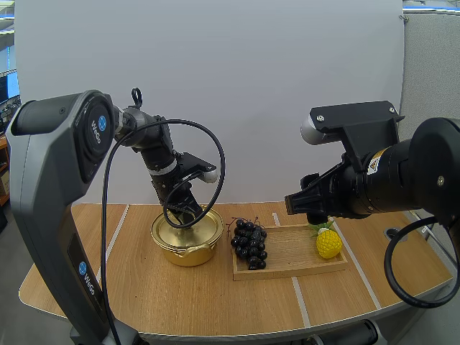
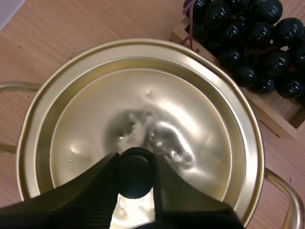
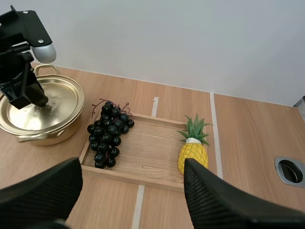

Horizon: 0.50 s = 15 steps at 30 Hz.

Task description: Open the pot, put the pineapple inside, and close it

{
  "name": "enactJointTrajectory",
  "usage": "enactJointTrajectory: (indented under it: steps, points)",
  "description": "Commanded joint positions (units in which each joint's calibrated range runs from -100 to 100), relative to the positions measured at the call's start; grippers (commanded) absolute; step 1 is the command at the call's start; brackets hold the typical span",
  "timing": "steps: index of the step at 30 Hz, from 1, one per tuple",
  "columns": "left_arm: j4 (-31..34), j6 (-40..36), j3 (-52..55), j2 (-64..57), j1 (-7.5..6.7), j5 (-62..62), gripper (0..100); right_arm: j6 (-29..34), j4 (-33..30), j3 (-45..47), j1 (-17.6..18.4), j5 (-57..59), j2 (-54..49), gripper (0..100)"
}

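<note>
A wooden tray [image 1: 295,253] is seen lying on the counter [image 1: 215,305], and everything else is placed here by reference to it. The pineapple [image 1: 328,242] is laid on its side inside the tray at its right end, leaves toward the back, and is touched by neither hand. A bunch of dark grapes [image 1: 249,243] is laid at the tray's left end, with some berries spilling over the rim.

Just beside that left end, the golden pot [image 1: 188,244] is set on the counter, close to the tray but apart from it. The pot is covered by its lid [image 2: 143,109], which is seated flat within the rim. The lid's black knob [image 2: 136,183] is pinched between the two fingers [image 2: 95,191] of the left hand [image 2: 136,167], which is brought down onto it from above; the fingers are closed against the knob on either side.

The right hand [image 3: 131,164] is held in the air above the tray, near its front edge and well clear of the wood. Its fingers [image 3: 209,200] are spread wide apart, nothing being held between them, and the pineapple is seen just beyond the tip of one finger.
</note>
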Motion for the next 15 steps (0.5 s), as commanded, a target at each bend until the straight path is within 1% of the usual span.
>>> enactJointTrajectory:
  steps: [1,7,15]
  points:
    - [-0.5,-1.6,-2.5,-1.8,-0.28,5.6,0,-0.1,-0.4,-0.4,-0.2,-0.3,0.0,100]
    - [-0.5,-3.0,-9.8,-8.8,-0.28,10.8,0,-0.1,-0.4,-0.4,-0.2,-0.3,0.0,100]
    - [0.6,-6.2,-22.5,-19.7,-0.28,11.4,0,-0.1,-0.4,-0.4,-0.2,-0.3,0.0,100]
